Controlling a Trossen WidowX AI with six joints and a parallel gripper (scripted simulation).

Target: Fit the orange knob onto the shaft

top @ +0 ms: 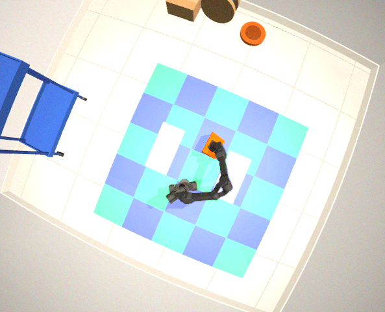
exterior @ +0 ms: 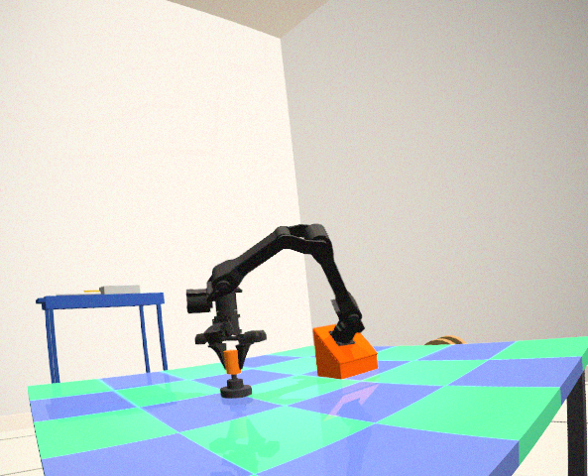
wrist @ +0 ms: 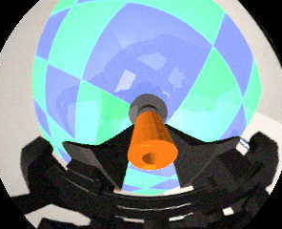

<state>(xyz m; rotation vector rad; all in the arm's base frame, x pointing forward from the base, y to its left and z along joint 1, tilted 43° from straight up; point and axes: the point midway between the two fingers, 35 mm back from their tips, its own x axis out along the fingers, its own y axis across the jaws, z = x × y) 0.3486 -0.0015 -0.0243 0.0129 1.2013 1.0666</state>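
Orange knob [exterior: 231,362] [wrist: 151,131] pinched upright in the claw [top: 184,185] [exterior: 233,364] [wrist: 149,126], with 1 finger on each side; claw shut on the knob, kept from closing further by the knob's width. Held by the sides, probably to leave the underside free for the shaft [exterior: 234,377].

Knob right above the round pedestal [exterior: 236,392] [wrist: 135,107], with a short piece of dark shaft showing below in the exterior view. Not down on the pedestal. Cannot tell a light touch on the shaft's tip from a slight entry into the hole.

Arm [top: 223,168] [exterior: 255,263] arched from its orange wedge block [top: 207,149] [exterior: 328,364], then bent with the claw pointing down over the pedestal; likely chosen for a straight push along the shaft, with room for a wrist twist.

Flat side of the shaft out of sight, so probably at the stage of seeking alignment by feel. Next, perhaps: turn the knob slowly under light downward pressure, watch for a drop, then press fully home before opening the fingers. Too hard a push out of line: risk of jamming, tilting the knob or slipping in the grip.
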